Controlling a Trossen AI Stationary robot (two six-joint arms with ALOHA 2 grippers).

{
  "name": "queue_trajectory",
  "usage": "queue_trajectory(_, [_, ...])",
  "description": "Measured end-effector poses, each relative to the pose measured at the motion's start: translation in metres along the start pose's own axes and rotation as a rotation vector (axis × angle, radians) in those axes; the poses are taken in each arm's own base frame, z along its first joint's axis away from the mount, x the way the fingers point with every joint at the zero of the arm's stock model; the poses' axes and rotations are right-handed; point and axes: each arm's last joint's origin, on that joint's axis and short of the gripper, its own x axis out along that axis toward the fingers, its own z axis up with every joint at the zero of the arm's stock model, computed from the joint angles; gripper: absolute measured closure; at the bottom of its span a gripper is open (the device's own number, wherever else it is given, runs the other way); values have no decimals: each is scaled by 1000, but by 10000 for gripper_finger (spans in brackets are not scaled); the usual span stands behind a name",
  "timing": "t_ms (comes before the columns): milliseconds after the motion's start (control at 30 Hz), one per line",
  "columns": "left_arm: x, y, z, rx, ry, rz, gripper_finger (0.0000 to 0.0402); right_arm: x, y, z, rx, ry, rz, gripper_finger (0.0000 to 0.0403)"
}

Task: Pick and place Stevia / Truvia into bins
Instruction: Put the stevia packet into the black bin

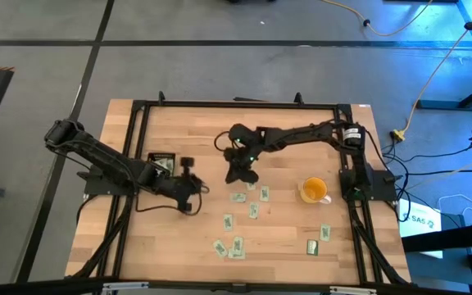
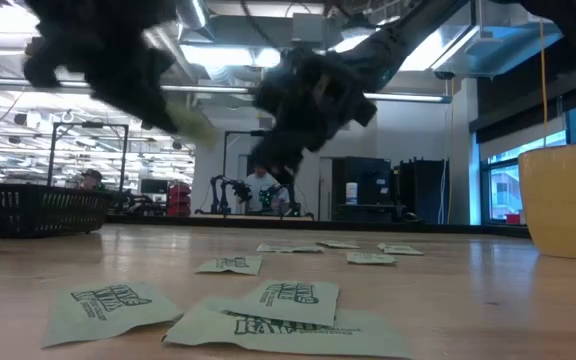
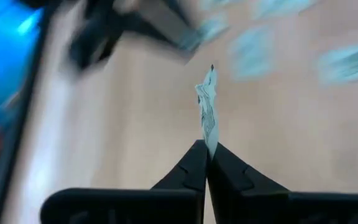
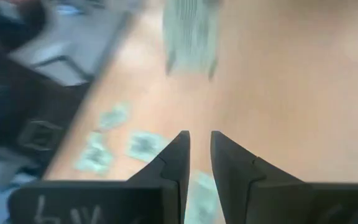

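Wooden table point(image 1: 179, 238), sachets all over the near half, so going from the left side across. Black tray point(image 1: 161, 161) sits on the left part of the tabletop with a sachet or two already showing green inside it. The left gripper point(image 1: 197, 197) is just to the right of that tray, and its two fingers are pressed together on one Stevia sachet point(image 3: 207, 106). In the left wrist view the packet stands on edge, sticking straight out from between the fingertips point(image 3: 199, 163), a bit crumpled and clear of the wood below. So that one is pinched and held off the table, near the tray but not over it.

Middle of the table: the right gripper point(image 1: 242, 174) reaches in from the far right side and hangs above the upper end of the loose scatter. Its fingers point(image 4: 174, 163) stand a little apart with a narrow gap between them and nothing in it; the sachets in that wrist view lie flat on the wood beneath and ahead.

Further right, the rest of the loose sachets point(image 1: 252, 211) are spread flat from the centre toward the near edge, some overlapping. A yellow cup point(image 1: 313, 190) stands beside them on the right.
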Motion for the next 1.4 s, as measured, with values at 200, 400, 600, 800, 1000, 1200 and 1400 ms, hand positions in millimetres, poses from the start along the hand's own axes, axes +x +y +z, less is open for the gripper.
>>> queue_trajectory(200, [-13,14,-24,-126,268,246,398,-18,-21,-8,84,41,-220,336])
queue_trajectory(400, [-25,20,-47,-340,481,326,398,-23,-26,-8,89,35,-244,334])
queue_trajectory(600, [-34,24,-59,-499,603,410,398,-22,-26,-8,58,35,-242,334])
queue_trajectory(800, [-31,24,-60,-558,647,393,398,-22,-26,-8,55,34,-242,334])
queue_trajectory(1000, [-14,18,-71,-507,781,416,398,-22,-26,-8,55,34,-241,334])
queue_trajectory(1200, [-1,13,-75,-428,858,431,395,-22,-26,-8,62,35,-240,334])
queue_trajectory(1400, [-1,13,-75,-422,859,427,360,-22,-26,-9,102,36,-240,334])
